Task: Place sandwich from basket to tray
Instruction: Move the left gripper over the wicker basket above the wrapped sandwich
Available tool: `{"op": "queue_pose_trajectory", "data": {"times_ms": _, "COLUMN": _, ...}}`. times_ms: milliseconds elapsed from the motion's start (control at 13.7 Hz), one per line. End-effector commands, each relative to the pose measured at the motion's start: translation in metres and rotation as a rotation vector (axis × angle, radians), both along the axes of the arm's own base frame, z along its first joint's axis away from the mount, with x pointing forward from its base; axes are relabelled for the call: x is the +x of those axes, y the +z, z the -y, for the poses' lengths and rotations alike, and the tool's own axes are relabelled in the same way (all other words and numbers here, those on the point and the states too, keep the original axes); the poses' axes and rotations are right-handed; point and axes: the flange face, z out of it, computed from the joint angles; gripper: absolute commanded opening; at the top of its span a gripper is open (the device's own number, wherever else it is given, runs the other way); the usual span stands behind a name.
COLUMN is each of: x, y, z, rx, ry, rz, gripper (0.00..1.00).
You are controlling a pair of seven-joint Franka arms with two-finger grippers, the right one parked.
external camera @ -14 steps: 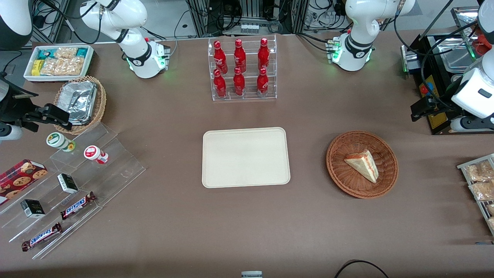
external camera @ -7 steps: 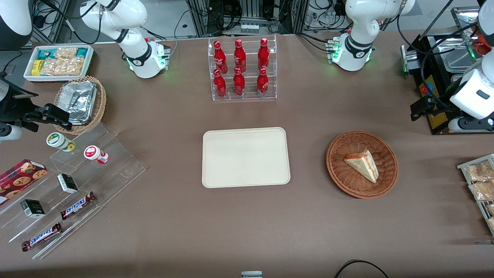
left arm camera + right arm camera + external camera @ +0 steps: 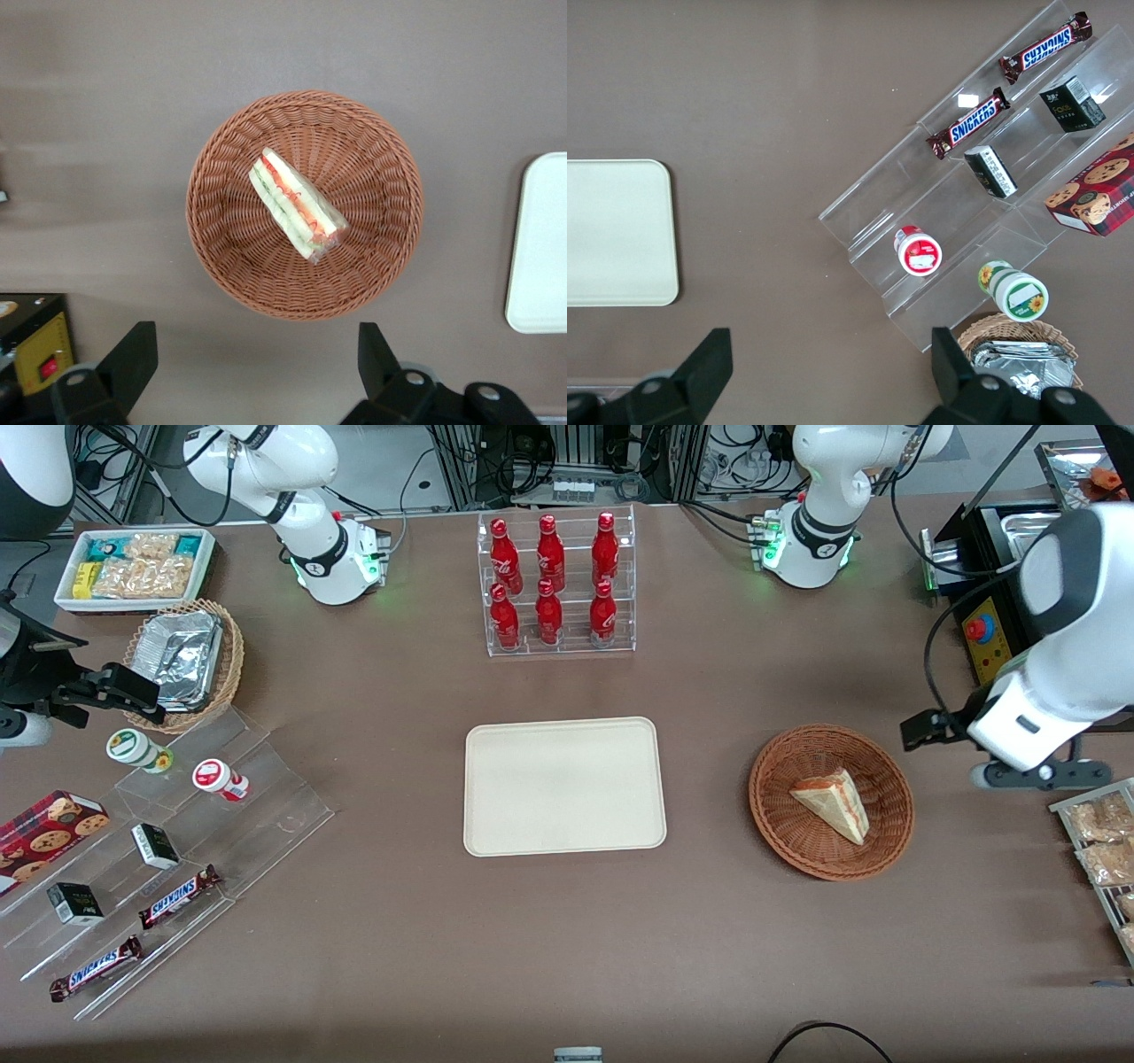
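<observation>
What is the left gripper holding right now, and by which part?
Nothing. The gripper is open and empty, above the table beside the basket; the sandwich lies untouched in the basket.

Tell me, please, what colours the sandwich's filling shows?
Red, orange and green, clearest in the left wrist view on the triangular white-bread sandwich.
</observation>
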Motion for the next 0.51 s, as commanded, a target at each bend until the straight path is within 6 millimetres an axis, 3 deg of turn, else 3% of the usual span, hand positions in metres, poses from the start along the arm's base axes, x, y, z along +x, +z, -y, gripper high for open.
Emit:
{"op": "queue_pose_trajectory", "data": {"times_ms": 0, "x": -0.001, "y": -0.034, "z": 0.007, "rx": 0.016, "ry": 0.074, "rz": 0.020, "gripper": 1.00}}
{"op": "queue_pose_trajectory", "data": {"times_ms": 220, "x": -0.012, "y": -0.079, "z": 0.019, "rx": 0.017, "ry": 0.184, "rz": 0.059, "gripper": 1.00}}
{"op": "queue_pose_trajectory", "data": {"times_ms": 439, "x": -0.022, "y": -0.107, "z": 0.026, "rx": 0.018, "ry": 0.322, "rz": 0.083, "gripper": 1.00}}
